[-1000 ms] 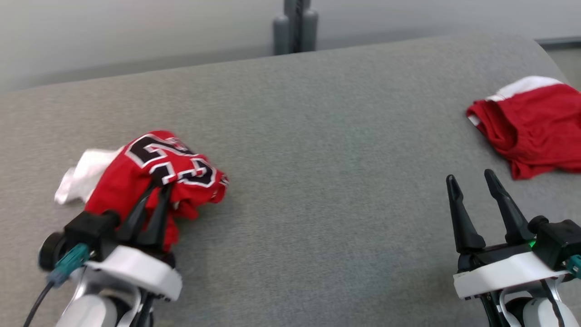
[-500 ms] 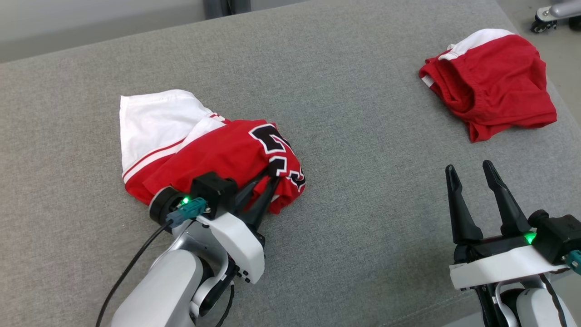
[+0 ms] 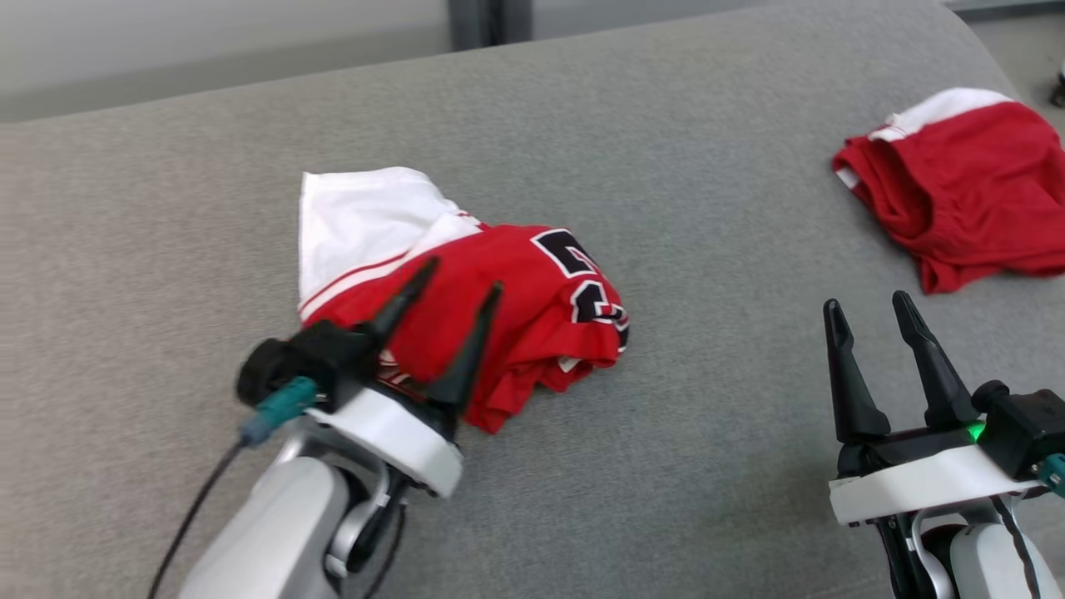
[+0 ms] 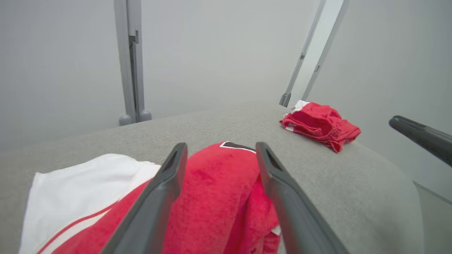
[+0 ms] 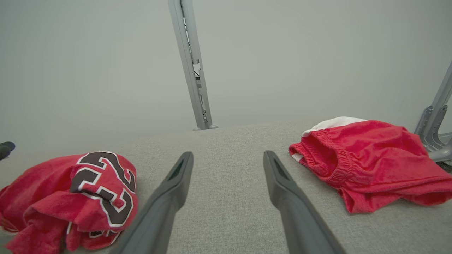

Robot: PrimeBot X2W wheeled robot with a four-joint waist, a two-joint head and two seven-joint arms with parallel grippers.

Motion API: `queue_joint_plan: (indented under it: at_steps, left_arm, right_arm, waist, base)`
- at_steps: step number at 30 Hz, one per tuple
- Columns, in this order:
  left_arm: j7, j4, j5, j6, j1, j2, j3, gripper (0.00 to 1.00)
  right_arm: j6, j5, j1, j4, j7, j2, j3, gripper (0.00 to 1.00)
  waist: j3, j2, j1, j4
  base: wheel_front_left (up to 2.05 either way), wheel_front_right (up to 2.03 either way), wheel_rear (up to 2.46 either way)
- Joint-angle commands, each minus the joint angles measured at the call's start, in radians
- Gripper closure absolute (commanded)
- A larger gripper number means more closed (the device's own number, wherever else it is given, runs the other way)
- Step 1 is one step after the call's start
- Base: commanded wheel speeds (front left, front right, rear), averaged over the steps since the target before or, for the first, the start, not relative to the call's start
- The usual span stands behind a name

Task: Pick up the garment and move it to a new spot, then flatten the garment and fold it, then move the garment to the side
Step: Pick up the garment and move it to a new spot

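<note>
One jersey (image 3: 541,291) by left pincer (image 3: 462,279); red shorts (image 3: 965,191) far right

Crumpled red fabric jersey (image 3: 541,291): white panel at far end, thin red stripes across it; black numerals edged in white. Bunched red shorts (image 3: 973,191): white band on far edge. Fabric-covered worktop (image 3: 707,208): plain mid-grey weave. Left tool (image 3: 462,277), right tool (image 3: 865,304): dark grey fingers, white housings. Teal plug (image 3: 279,405) on left; green light (image 3: 974,432) on right.
</note>
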Motion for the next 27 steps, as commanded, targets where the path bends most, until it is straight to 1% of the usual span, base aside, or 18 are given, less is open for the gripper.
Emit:
queue_joint_plan:
  at_steps: [1, 5, 7, 11, 14, 16, 17, 19, 22, 24, 27]
  left_arm:
    - [-0.015, -0.01, -0.002, 0.024, 0.012, 0.014, 0.024, 0.0]
    - [-0.062, -0.025, -0.014, 0.097, 0.04, 0.045, 0.111, 0.0]
    - [-0.081, -0.019, -0.033, 0.125, 0.057, 0.058, 0.159, 0.0]
    - [-0.115, -0.009, -0.064, 0.158, 0.094, 0.083, 0.247, 0.0]
    - [-0.133, -0.013, -0.08, 0.166, 0.132, 0.103, 0.304, 0.0]
    - [-0.141, -0.021, -0.096, 0.151, 0.164, 0.111, 0.334, 0.0]
    - [-0.144, -0.032, -0.103, 0.133, 0.198, 0.127, 0.363, 0.0]
    - [-0.146, -0.038, -0.117, 0.117, 0.239, 0.139, 0.39, 0.0]
    - [-0.148, -0.064, -0.117, 0.107, 0.298, 0.155, 0.414, 0.0]
    - [-0.148, -0.082, -0.106, 0.109, 0.339, 0.172, 0.421, 0.0]
    - [-0.148, -0.118, -0.089, 0.124, 0.394, 0.187, 0.417, 0.0]
  right_arm:
    - [0.0, -0.009, 0.0, -0.007, 0.004, -0.004, -0.002, 0.0]
    - [0.0, -0.029, 0.011, -0.018, 0.027, -0.004, -0.01, 0.0]
    - [0.0, -0.035, 0.016, -0.025, 0.037, -0.004, -0.012, 0.0]
    - [0.0, -0.045, 0.027, -0.037, 0.059, -0.004, -0.02, 0.0]
    - [0.0, -0.051, 0.038, -0.042, 0.073, -0.004, -0.022, 0.0]
    - [0.0, -0.052, 0.043, -0.046, 0.081, -0.004, -0.024, 0.0]
    - [0.0, -0.055, 0.054, -0.047, 0.088, -0.004, -0.026, 0.0]
    - [0.0, -0.059, 0.065, -0.05, 0.095, -0.004, -0.026, 0.0]
    - [0.0, -0.066, 0.082, -0.054, 0.106, -0.004, -0.03, 0.0]
    - [0.0, -0.07, 0.094, -0.057, 0.115, -0.004, -0.032, 0.0]
    - [0.0, -0.081, 0.11, -0.059, 0.129, -0.004, -0.034, 0.0]
  waist:
    - [-0.03, 0.0, 0.0, 0.038]
    - [-0.056, 0.0, 0.0, 0.087]
    - [-0.07, 0.0, 0.0, 0.109]
    - [-0.096, 0.0, 0.0, 0.147]
    - [-0.115, 0.0, 0.0, 0.164]
    - [-0.129, 0.0, 0.0, 0.172]
    - [-0.145, 0.0, 0.0, 0.18]
    - [-0.161, 0.0, 0.0, 0.185]
    - [-0.18, 0.0, 0.0, 0.192]
    - [-0.193, 0.0, 0.0, 0.194]
    - [-0.211, 0.0, 0.0, 0.196]
  base:
    - [0.0, 0.0, 0.0]
    - [0.0, 0.0, 0.0]
    - [0.0, 0.0, 0.0]
    - [0.0, 0.0, 0.0]
    - [0.0, 0.0, 0.0]
    - [0.0, 0.0, 0.0]
    - [0.0, 0.0, 0.0]
    - [0.0, 0.0, 0.0]
    - [0.0, 0.0, 0.0]
    - [0.0, 0.0, 0.0]
    - [0.0, 0.0, 0.0]
